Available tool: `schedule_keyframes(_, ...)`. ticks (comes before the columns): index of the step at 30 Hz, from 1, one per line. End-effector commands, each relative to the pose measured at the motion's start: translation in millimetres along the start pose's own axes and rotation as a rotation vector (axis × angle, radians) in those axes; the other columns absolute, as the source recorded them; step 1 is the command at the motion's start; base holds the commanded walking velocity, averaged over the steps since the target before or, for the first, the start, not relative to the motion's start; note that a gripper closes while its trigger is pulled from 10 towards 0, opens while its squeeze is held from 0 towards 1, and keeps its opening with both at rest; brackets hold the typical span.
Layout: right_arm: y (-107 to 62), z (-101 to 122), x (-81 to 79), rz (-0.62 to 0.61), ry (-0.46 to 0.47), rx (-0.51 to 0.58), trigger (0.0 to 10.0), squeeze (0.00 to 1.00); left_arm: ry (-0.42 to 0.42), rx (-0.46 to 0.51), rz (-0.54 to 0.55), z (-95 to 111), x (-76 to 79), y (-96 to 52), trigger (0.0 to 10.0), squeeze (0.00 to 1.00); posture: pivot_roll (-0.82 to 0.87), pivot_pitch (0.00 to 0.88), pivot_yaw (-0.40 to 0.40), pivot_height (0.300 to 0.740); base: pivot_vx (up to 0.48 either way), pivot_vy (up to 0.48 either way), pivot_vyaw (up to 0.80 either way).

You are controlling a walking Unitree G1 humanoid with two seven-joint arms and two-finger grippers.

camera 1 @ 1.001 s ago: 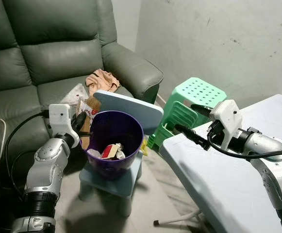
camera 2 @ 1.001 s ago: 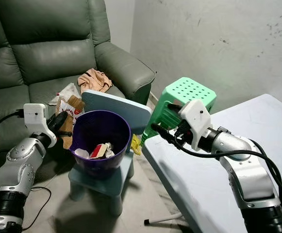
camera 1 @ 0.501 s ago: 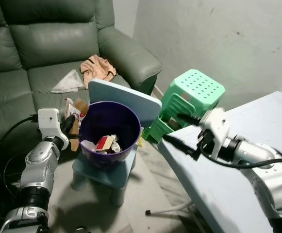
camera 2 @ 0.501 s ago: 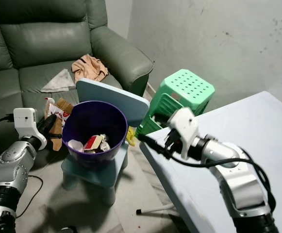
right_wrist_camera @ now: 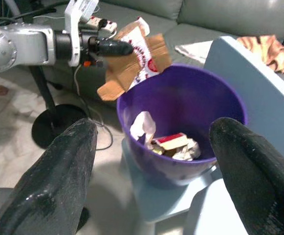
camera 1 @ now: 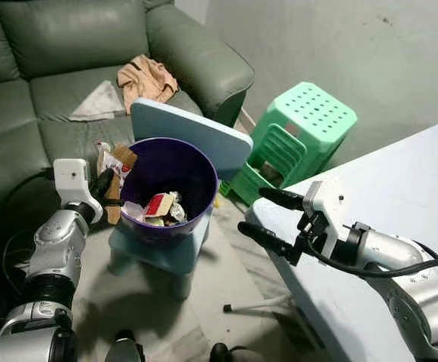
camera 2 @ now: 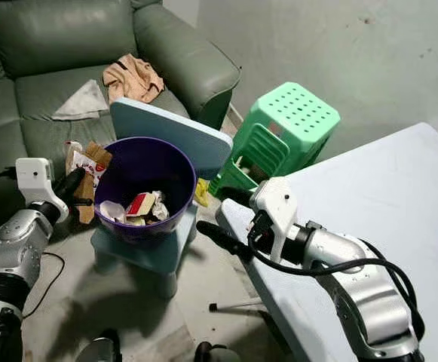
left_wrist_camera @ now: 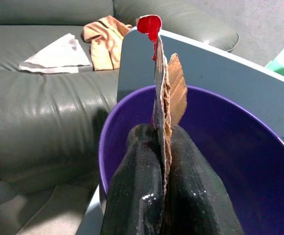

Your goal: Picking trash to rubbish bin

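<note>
A purple rubbish bin stands on a small blue chair in front of the sofa, with crumpled wrappers and a red-and-white packet in its bottom. My left gripper is shut on a flattened brown, red and white cardboard packet, held upright just outside the bin's left rim. The left wrist view has the card pinched between both fingers, edge-on against the bin. My right gripper hovers open at the table's corner, right of the bin, nothing between its fingers.
The chair's pale blue back rises behind the bin. A green plastic stool stands to the right, beside the light blue table. On the green sofa lie a tan cloth and a white sheet.
The camera has tilted down and shifted. My right gripper has sunk and moved left off the table's edge. My left gripper keeps hold of the card beside the bin's rim.
</note>
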State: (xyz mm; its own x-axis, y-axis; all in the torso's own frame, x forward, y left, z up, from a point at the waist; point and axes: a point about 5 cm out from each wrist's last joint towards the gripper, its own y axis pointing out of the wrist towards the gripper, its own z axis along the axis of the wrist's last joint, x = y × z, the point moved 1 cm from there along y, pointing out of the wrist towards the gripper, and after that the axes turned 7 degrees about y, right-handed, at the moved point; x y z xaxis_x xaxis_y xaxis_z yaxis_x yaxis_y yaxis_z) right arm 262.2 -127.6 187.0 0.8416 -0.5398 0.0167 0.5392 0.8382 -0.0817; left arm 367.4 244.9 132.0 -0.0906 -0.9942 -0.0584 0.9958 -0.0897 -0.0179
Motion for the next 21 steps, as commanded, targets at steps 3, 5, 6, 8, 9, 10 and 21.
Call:
schedule_keyframes(3,-2.6,2.7,-7.3,0.024,0.007,-0.004,10.0,0.00,-0.001,-0.009,-0.029,-2.2,5.0,3.0,10.0,0.00,-0.10,0.330,-0.201,0.740,0.000,0.000,0.00)
schedule_keyframes(5,-2.3,3.5,-7.0,0.018,0.010,0.001,10.0,0.00,0.003,-0.008,-0.028,-1.8,4.6,3.5,10.0,0.00,-0.10,0.328,-0.200,0.740,0.000,0.000,0.00)
schedule_keyframes(6,-2.1,3.9,-6.6,0.014,0.013,0.005,10.0,0.00,0.005,-0.004,-0.031,-1.4,4.7,3.5,10.0,0.00,-0.10,0.325,-0.200,0.740,0.000,0.000,0.00)
schedule_keyframes(8,-1.9,4.1,-6.3,0.011,0.014,0.007,10.0,0.00,0.008,0.001,-0.033,-0.8,4.7,3.5,10.0,0.00,-0.10,0.324,-0.200,0.740,0.000,0.000,0.00)
schedule_keyframes(9,-1.8,4.5,-5.7,0.008,0.014,0.009,10.0,0.00,0.009,0.004,-0.034,-0.2,4.4,3.5,10.0,0.00,-0.10,0.324,-0.199,0.740,0.000,0.000,0.00)
schedule_keyframes(10,-1.7,5.2,-5.1,0.007,0.017,0.013,10.0,0.00,0.007,0.009,-0.034,0.3,3.4,3.5,10.0,0.00,-0.09,0.321,-0.200,0.740,0.000,0.000,0.00)
schedule_keyframes(21,-2.4,11.5,-2.5,-0.006,0.019,0.030,10.0,0.00,0.000,0.049,-0.048,8.9,-0.1,6.3,10.0,0.00,-0.10,0.320,-0.203,0.740,0.000,0.000,0.00)
